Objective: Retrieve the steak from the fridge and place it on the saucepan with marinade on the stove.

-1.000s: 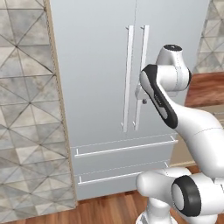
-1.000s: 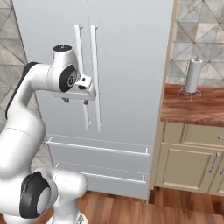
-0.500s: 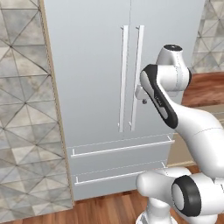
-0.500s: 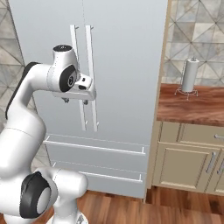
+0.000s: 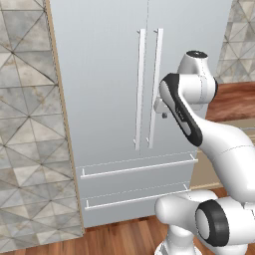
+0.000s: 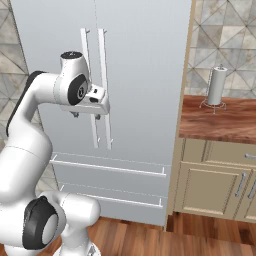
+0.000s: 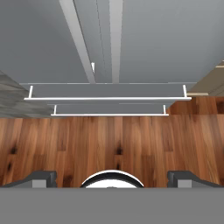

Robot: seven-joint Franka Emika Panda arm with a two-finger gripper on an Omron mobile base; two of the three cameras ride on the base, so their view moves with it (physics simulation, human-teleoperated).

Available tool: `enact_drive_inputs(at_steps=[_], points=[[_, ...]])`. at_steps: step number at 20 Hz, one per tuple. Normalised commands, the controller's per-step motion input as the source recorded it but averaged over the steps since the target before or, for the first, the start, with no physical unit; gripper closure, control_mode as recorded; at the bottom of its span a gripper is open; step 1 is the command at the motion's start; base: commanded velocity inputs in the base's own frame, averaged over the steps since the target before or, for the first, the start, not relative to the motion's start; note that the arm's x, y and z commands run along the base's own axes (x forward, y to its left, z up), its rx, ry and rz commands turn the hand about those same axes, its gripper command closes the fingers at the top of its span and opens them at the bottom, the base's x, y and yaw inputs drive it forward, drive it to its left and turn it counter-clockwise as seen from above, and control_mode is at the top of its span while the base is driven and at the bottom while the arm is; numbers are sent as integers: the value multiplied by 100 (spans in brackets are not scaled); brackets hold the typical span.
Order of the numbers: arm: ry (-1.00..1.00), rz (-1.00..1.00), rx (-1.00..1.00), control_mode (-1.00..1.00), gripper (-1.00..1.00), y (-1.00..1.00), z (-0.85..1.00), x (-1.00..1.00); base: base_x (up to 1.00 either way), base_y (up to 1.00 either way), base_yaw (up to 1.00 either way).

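I'm seeing the fridge (image 5: 114,99) sliding left across both base views as the base is driving; doors closed, steak out of sight. My end effector (image 6: 86,116) is hanging wide open by the handles (image 5: 148,87).

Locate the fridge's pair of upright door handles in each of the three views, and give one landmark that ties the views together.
Left base view: door handles stand right of centre on the fridge, just left of the arm.
Right base view: the handles stand left of centre, partly behind the arm's hand.
Hand view: the handles run down from the top edge as two pale strips.
Shared landmark: the upper drawer handle, a white horizontal bar under the doors.
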Motion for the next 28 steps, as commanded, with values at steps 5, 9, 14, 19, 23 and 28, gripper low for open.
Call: enact_drive_inputs(at_steps=[5,9,14,19,23,28], points=[[0,0,0,100,-100,0,0,0,-4,0,0],[0,0,0,100,-100,0,0,0,0,0,-4],[0,0,0,100,-100,0,0,0,0,0,-6],[0,0,0,100,-100,0,0,0,0,0,-4],[0,0,0,100,-100,0,0,0,0,0,0],[0,0,0,-100,-100,0,0,0,0,0,0]])
